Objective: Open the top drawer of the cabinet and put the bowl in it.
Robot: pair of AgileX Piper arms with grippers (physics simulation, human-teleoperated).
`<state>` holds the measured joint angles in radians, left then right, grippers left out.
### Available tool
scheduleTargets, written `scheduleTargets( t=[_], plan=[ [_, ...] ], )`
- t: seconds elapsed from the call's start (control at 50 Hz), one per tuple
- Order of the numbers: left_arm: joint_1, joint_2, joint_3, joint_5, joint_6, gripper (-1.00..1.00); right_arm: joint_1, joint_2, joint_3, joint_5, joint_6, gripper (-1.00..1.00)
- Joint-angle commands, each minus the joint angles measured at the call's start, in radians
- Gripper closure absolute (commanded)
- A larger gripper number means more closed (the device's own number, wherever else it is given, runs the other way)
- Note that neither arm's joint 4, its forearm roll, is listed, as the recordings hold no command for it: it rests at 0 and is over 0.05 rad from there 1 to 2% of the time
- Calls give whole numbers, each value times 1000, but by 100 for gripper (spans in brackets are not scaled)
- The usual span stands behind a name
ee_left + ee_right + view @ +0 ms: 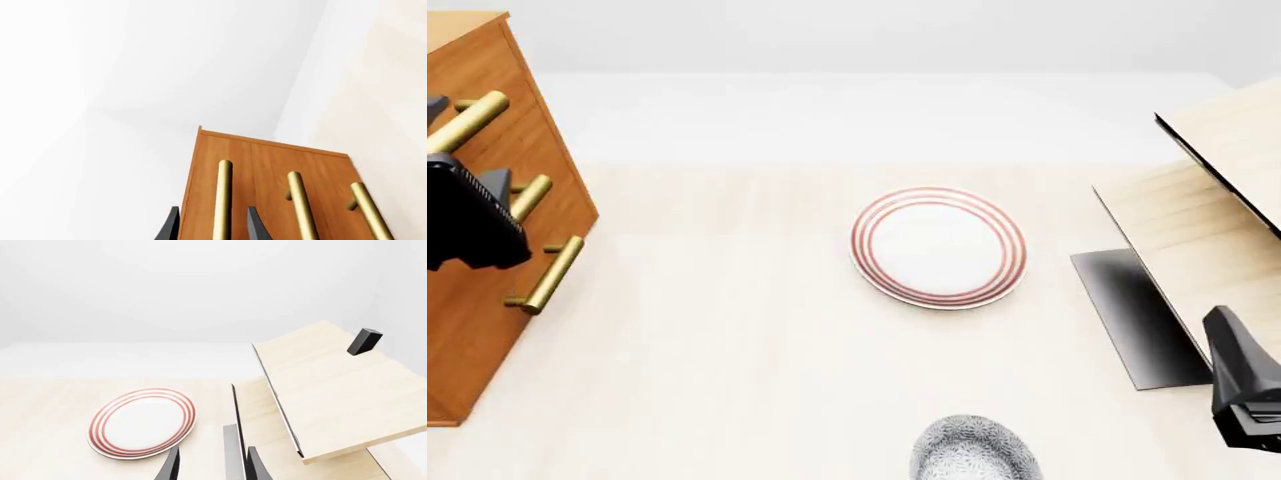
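Observation:
The orange-brown cabinet [474,330] stands at the table's left edge with all three drawers shut. My left gripper [212,210] is open, and its two dark fingers stand either side of the brass handle [223,190] of the top drawer, the bar nearest the cabinet's top edge, without touching it. Seen from the front, that handle [467,120] pokes out above the black left wrist [467,215]. The speckled bowl [974,452] sits upright at the near edge of the table, right of centre. My right gripper [213,465] is open and empty, right of the bowl and apart from it.
A flat white plate with red rings [938,245] lies mid-table. A pale light-wood structure [1208,215] with a tilted panel and a dark grey base [1134,320] fills the right side, just ahead of the right gripper. The two lower handles [531,195] stick out below the top one.

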<state>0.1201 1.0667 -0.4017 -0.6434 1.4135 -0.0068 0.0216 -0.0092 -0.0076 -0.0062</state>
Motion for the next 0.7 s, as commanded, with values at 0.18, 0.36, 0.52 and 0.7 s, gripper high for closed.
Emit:
scheduleTargets(
  t=[0.18, 0.36, 0.52, 0.7],
  plan=[
    [41, 127, 7, -101, -34, -100, 1, -1, 1, 0, 1, -100],
    [76, 140, 13, -119, -45, -100, 1, -1, 1, 0, 2, -100],
    [116, 142, 21, -141, -53, -100, 1, -2, 1, 0, 1, -100],
    [140, 139, 32, -150, -65, -100, 1, -1, 1, 0, 1, -100]
  ],
)
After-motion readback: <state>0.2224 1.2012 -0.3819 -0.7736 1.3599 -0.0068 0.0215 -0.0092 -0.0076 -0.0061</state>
